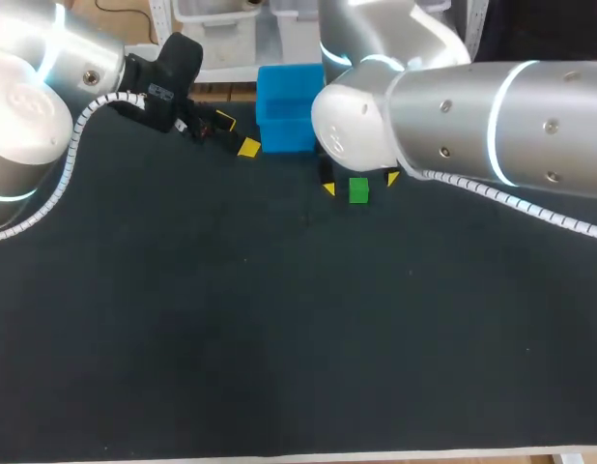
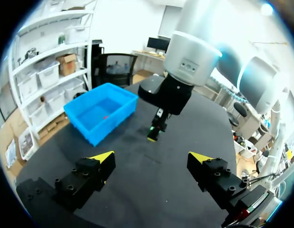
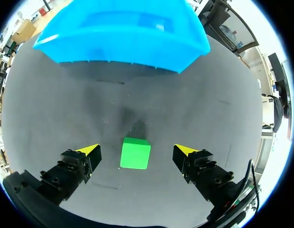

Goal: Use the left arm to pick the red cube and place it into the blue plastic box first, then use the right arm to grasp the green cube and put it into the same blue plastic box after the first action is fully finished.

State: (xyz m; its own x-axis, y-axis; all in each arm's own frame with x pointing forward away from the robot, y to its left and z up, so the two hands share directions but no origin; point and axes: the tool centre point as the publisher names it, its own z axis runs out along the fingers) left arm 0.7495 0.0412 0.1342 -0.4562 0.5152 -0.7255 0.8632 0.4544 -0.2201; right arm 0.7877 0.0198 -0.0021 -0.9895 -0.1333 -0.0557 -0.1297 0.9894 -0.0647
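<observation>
- The right gripper (image 3: 136, 150) is spread wide, one finger on each side of the green cube (image 3: 135, 154), touching neither face.
- The green cube lies flat on the counter (image 1: 279, 338), at 5 o'clock from the box (image 1: 284, 135).
- My advice: drop straight down, keep the cube centred, pinch opposite faces, then lift clear of the box wall.
- It has no long axis; its sides run about square to the fingers.
- The left gripper (image 1: 237, 133) is wide and empty at the box's 8 o'clock.
- A red speck (image 2: 105, 116) inside the box is likely the red cube.

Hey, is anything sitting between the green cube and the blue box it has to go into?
Nothing visible. Only bare table lies between the green cube and the blue box. The right gripper is open, one finger at either side of the cube.
</observation>
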